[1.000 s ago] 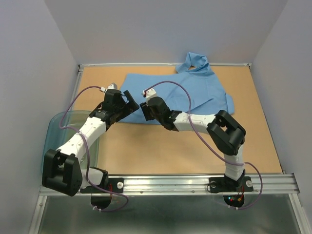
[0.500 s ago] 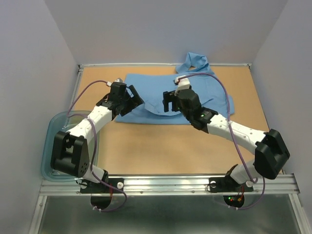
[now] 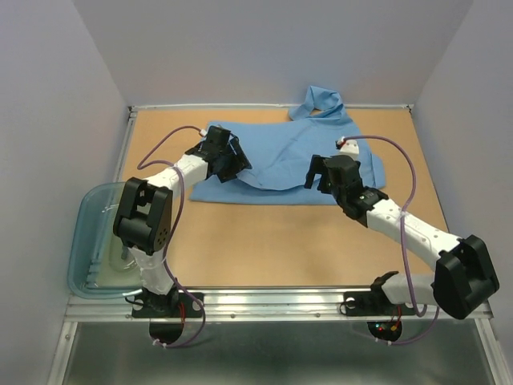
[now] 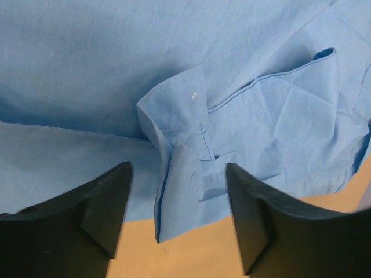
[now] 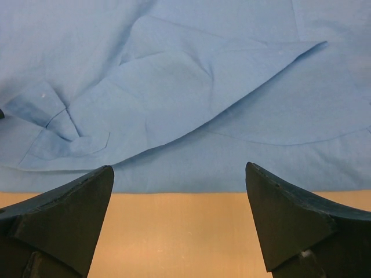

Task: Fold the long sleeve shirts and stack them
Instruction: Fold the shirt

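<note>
The left tool (image 3: 228, 160) has its jaws apart, not quite at full spread, one finger on either side of a folded sleeve end, and it grips nothing. In its own wrist view the tool (image 4: 177, 171) sits low over the cloth, with that strip of sleeve running between the two dark fingers (image 4: 98, 208). The right tool (image 3: 321, 172) stands wide open and empty over the shirt's near edge, right of middle. From its wrist camera the tool (image 5: 179, 174) frames the hem where blue cloth meets wood.

The brown table (image 3: 272, 241) carries everything. The light blue long sleeve shirt (image 3: 296, 148) lies spread flat across the far half of it, with one sleeve (image 3: 321, 100) bunched up at the far edge. A clear bluish tub (image 3: 84, 241) sits at the near left corner, well apart from the shirt. The sleeve cuff (image 4: 174, 104) is folded over on the shirt's body, with a small white button (image 4: 194, 94) showing.
</note>
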